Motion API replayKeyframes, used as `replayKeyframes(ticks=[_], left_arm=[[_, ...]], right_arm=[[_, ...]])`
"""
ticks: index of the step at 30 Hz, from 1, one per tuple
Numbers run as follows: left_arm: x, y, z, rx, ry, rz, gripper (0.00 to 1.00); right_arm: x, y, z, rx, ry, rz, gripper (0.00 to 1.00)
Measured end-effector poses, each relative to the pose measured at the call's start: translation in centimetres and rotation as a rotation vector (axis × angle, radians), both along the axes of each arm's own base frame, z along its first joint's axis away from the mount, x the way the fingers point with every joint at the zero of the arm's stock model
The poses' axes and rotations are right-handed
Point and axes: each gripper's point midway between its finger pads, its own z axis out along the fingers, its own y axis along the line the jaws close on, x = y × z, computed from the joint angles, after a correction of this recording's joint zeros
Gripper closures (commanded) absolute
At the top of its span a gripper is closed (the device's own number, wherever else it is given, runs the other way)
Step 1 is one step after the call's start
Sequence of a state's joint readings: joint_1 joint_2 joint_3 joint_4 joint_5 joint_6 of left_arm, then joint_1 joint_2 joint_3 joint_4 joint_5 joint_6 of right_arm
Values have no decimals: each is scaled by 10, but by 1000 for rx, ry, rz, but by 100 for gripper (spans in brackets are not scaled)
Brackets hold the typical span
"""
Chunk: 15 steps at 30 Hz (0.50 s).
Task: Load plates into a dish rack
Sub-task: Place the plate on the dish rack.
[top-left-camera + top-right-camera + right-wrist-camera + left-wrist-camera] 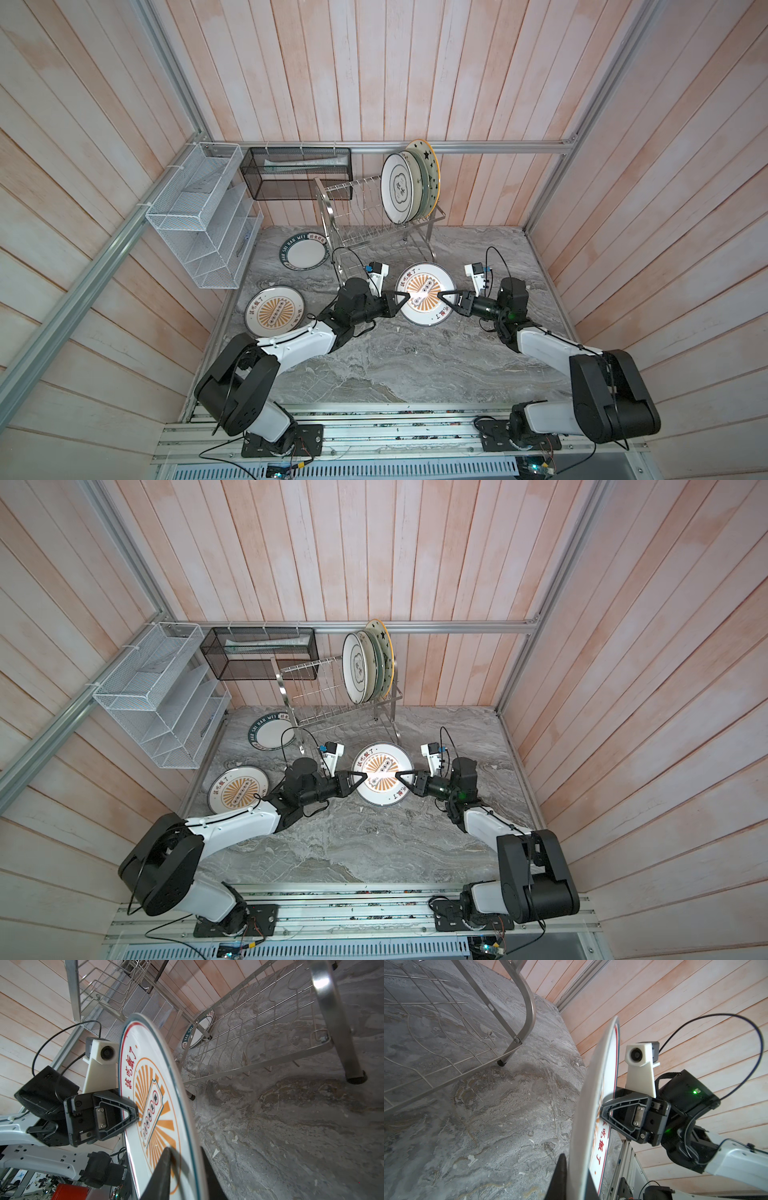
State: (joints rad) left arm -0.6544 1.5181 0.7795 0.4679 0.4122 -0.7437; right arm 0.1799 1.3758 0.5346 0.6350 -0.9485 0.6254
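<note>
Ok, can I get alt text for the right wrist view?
A sunburst plate, seen nearly edge-on, fills the centre over the marble table, with the left gripper clamped on its far rim and the right gripper straddling its near rim. Behind it is the steel dish rack, with a green-rimmed plate on the table beyond.

left claw [408,296] clamped, pointing inward | right claw [440,296] facing it, tips level, jaws maybe slightly parted
</note>
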Motion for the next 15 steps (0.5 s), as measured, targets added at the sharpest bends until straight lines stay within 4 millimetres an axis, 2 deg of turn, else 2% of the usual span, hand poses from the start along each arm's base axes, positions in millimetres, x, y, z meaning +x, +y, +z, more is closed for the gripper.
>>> replayKeyframes(ticks=[4, 9, 15], left_arm=[[0, 3, 1, -3, -4, 6, 100], [0, 5, 1, -1, -2, 10, 100], [0, 8, 0, 1, -2, 19, 87]], right_arm=[[0, 3, 2, 5, 0, 17, 82], [0, 6, 2, 10, 4, 25, 100], [-1, 8, 1, 17, 15, 32, 100]])
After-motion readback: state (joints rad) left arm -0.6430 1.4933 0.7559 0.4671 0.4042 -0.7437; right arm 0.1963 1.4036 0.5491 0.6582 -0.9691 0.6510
